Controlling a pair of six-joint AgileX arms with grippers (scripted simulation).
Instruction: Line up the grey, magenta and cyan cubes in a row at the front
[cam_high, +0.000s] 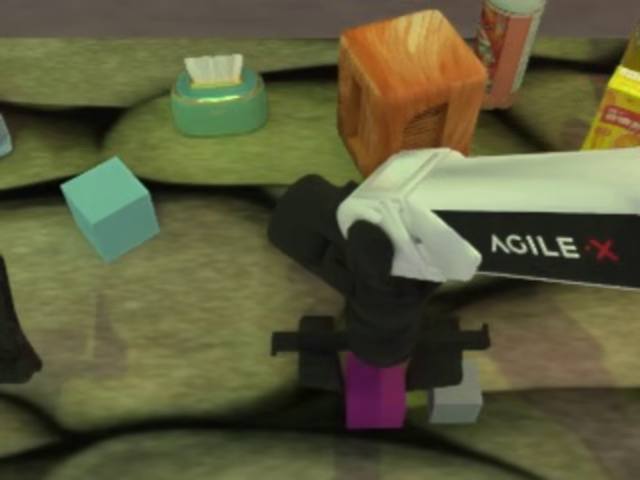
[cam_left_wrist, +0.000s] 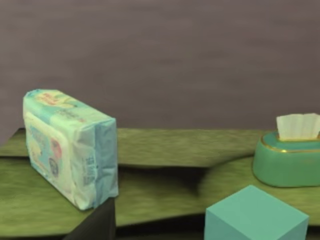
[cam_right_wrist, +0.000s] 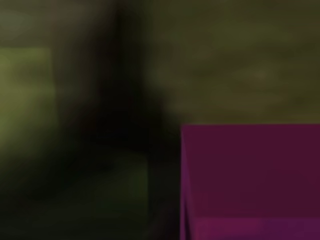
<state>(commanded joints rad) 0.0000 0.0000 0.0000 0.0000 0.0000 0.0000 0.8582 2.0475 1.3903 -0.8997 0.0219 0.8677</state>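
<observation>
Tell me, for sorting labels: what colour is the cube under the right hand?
Magenta cube, clearest in the top view.

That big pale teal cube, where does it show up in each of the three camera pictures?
Top view: the cyan cube sits at the table's left, in front of the tissue box.
Left wrist view: the cube's top shows at the picture's lower edge.
Right wrist view: not in it; only the magenta cube shows.
Shared landmark: the tissue box, in the top and left wrist views.

"AGILE X" on right arm (cam_high: 545, 225), other labels unreadable
</observation>
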